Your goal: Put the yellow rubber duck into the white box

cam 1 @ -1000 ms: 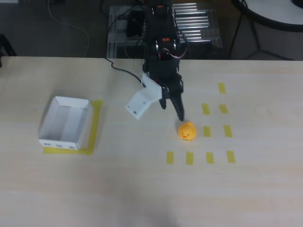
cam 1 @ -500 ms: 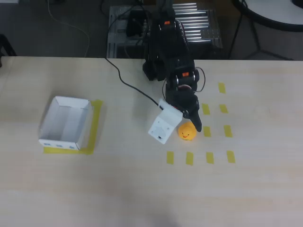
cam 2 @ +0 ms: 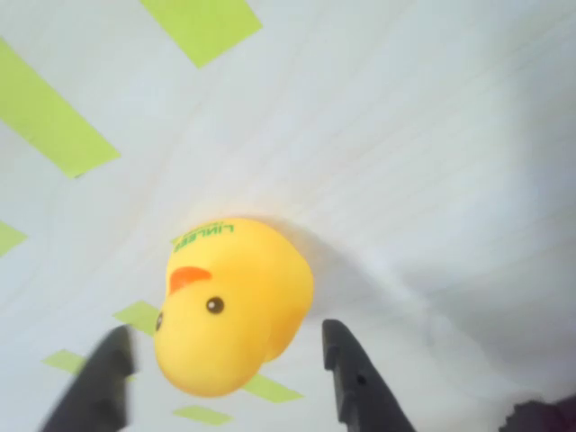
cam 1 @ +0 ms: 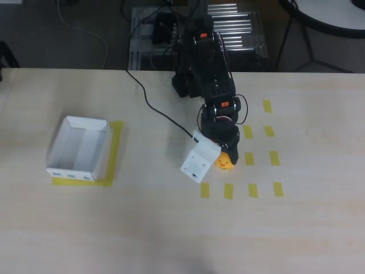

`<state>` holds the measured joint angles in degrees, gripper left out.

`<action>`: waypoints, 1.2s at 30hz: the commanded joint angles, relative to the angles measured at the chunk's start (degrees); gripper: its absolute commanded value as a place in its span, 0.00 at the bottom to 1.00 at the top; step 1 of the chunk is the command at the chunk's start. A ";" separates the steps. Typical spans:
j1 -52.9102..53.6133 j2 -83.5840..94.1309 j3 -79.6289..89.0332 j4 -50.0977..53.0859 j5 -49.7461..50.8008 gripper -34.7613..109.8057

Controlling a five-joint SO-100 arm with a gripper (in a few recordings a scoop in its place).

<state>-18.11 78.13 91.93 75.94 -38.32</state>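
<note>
Duck [cam 2: 232, 306] sits on the table [cam 1: 171, 228], among the yellow tape strips [cam 1: 228, 190], well to the right of the white box [cam 1: 78, 148] in the overhead view. Not yet gripped or lifted; box has nothing in it. Gripper [cam 2: 229, 360] is down over the duck, fingers spread wide, one on each side, a gap showing at both. Pickup, carry and drop all remain. Green lettering on the duck reads roughly "LINKLEER", not certain.

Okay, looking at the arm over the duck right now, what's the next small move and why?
Probably close the tool on the yellow rubber duck. In the wrist view its open fingers stand on either side of the duck, which rests on the table, not yet gripped. The white box sits apart, far left in the overhead view.
</note>
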 commanded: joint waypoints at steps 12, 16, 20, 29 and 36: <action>1.58 5.36 -13.62 4.22 10.63 0.24; 11.87 20.92 -23.91 7.12 14.24 0.24; 30.23 34.45 -28.04 6.50 18.28 0.24; 68.73 22.41 -29.27 -2.81 15.21 0.24; 72.95 4.92 -25.84 -13.71 10.99 0.24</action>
<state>50.71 87.45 68.38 68.38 -24.52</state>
